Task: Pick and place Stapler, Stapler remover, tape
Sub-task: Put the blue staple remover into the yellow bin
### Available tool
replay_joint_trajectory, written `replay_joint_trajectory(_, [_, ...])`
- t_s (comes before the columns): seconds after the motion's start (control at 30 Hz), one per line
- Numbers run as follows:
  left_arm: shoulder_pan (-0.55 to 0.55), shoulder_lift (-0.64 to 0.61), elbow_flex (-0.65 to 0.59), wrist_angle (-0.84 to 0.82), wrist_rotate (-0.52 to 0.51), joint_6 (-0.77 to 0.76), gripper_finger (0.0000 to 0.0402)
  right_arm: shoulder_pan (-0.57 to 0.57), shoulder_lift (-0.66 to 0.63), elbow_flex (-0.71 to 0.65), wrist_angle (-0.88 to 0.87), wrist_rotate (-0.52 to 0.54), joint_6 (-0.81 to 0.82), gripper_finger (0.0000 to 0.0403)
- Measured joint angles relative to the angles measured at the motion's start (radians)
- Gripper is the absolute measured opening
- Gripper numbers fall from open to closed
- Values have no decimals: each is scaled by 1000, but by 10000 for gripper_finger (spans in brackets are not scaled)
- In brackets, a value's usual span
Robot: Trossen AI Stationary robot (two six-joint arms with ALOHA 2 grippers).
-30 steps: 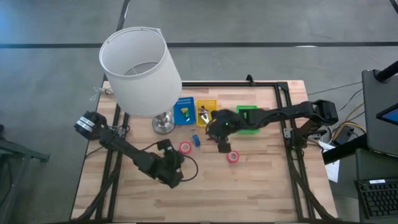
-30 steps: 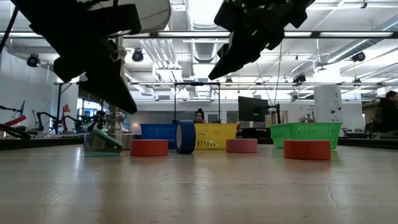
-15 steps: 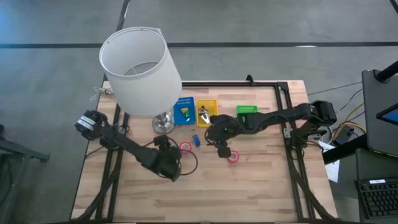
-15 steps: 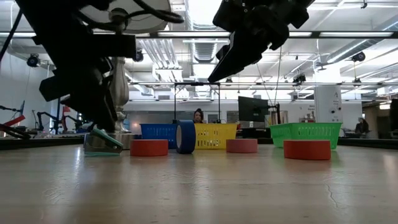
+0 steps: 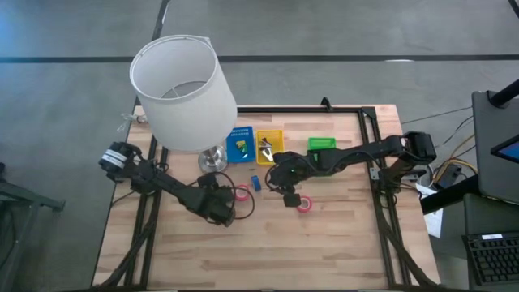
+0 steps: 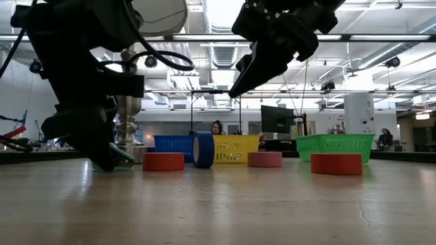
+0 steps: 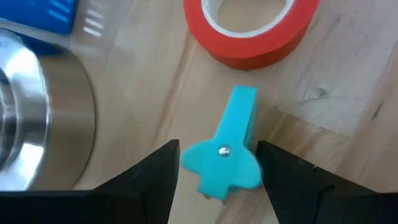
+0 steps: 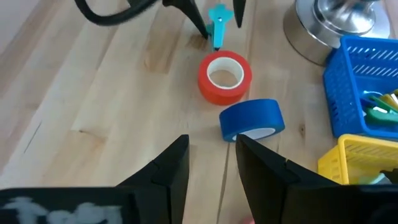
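**Left gripper spread over turquoise piece; right arm waiting above the rolls**

High view: The left gripper (image 5: 220, 205) has moved only a little within the last second, and is just beside the lamp base (image 5: 213, 161) and the first red tape roll (image 5: 242, 192). The right gripper (image 5: 289, 188) has shifted only slightly and hangs near the second red tape roll (image 5: 304, 203). A blue tape roll (image 5: 255, 182) stands between the two red ones. The blue tray (image 5: 240, 144), yellow tray (image 5: 269, 145) and green tray (image 5: 321, 143) sit in a row beyond. What the left gripper is working on cannot be told from here.

Low view: The left arm, which was raised a second ago, now reaches down to the table surface, covering most of a turquoise piece (image 6: 122, 155). The right arm stays well above the table. A third red roll (image 6: 265, 159) shows farther back.

Left wrist view: This shows the target up close. The turquoise piece (image 7: 229, 151), a small plastic claw-shaped item, lies flat between the widely spread fingers (image 7: 152, 180), not yet pinched. The first red roll lies just beyond it. Judgement: closing on it is the next step; whether it is the stapler remover meant by the task is uncertain.

Right wrist view: The right fingers (image 8: 171, 169) stand partly apart, holding nothing. It confirms the left fingertips straddling the turquoise piece.
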State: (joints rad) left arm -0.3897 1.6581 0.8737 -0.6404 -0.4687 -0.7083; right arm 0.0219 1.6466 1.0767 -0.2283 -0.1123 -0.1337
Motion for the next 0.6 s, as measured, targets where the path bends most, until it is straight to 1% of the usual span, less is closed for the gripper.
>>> replay_joint_trajectory(0.07, [0,0,-9,21,7,5,213,0,0,0,0,0,0,131])
replay_joint_trajectory(0.17, [0,0,-10,31,16,8,184,0,0,0,0,0,0,134])
replay_joint_trajectory(0.37, [0,0,-2,55,32,7,91,0,0,0,0,0,1,128])
replay_joint_trajectory(0.47, [0,-1,6,78,21,1,47,0,0,0,4,0,3,123])
replay_joint_trajectory(0.53, [-1,0,12,104,14,5,28,1,6,0,16,0,9,121])
replay_joint_trajectory(0.6, [-1,1,25,133,7,14,22,2,19,0,42,0,31,119])
